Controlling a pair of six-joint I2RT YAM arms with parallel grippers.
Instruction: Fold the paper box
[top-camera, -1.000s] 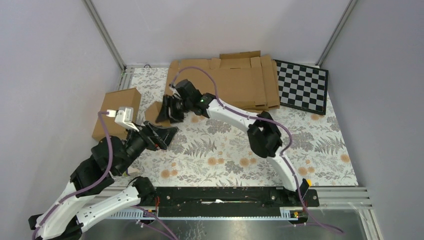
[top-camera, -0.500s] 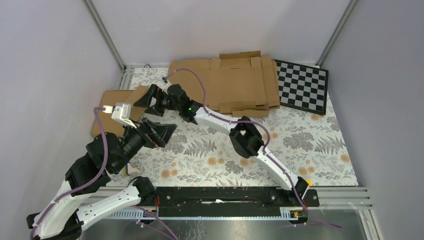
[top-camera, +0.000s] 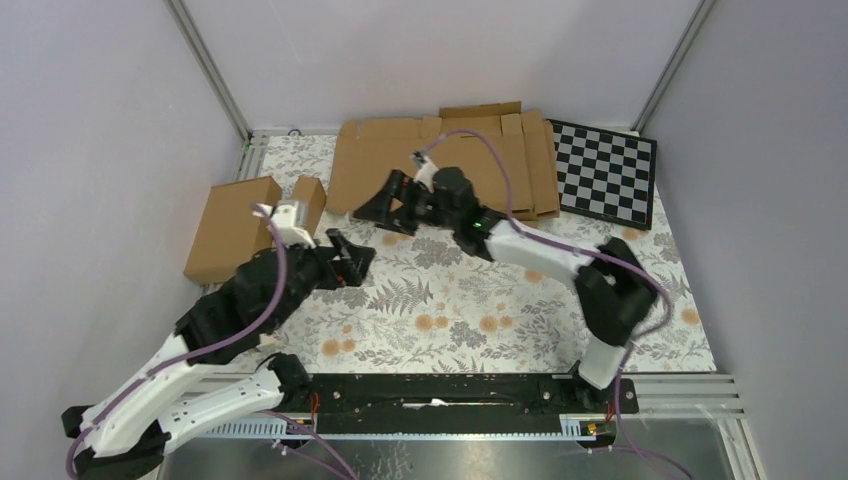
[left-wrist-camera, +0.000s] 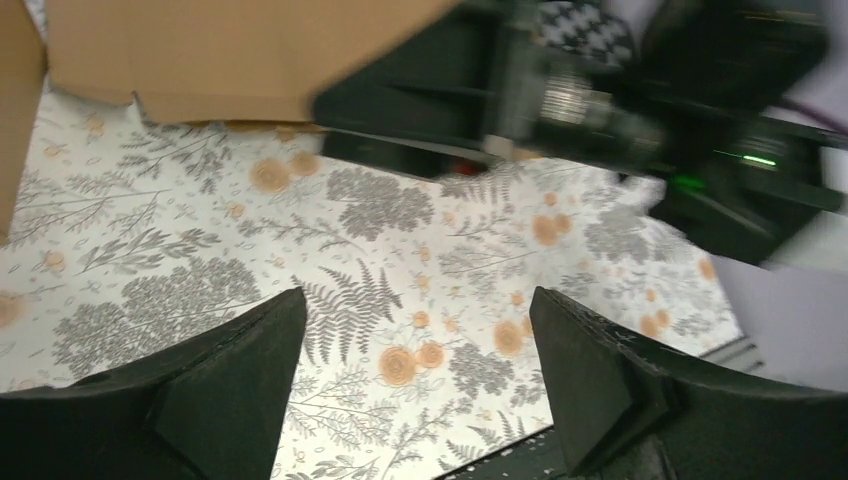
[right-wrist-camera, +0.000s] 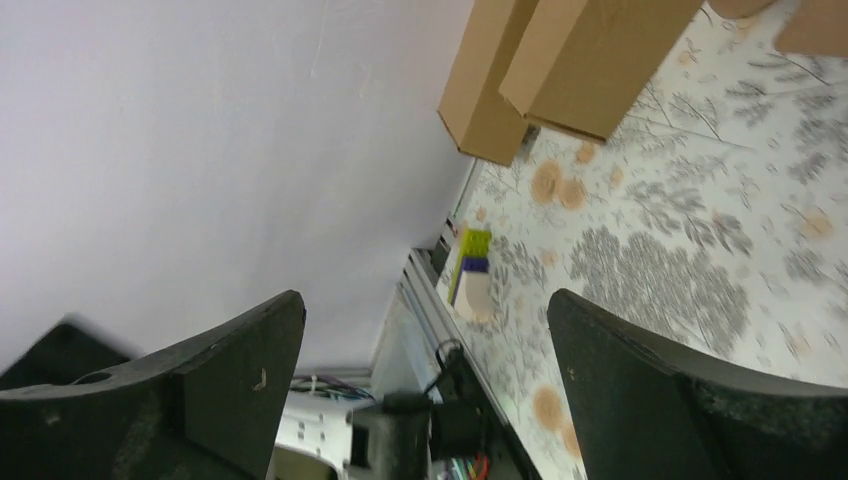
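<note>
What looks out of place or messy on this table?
Nothing looks spilled or broken. The checkerboard in the far right corner lies skewed against the edges of the table, and the flat cardboard sheets beside it are stacked unevenly, their edges not lined up.

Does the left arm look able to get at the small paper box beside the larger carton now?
Probably yes. The left end effector, open and empty, hovers close to the paper box, and nothing visible lies between them. The right end effector is off to the other side, not in the way.
</note>
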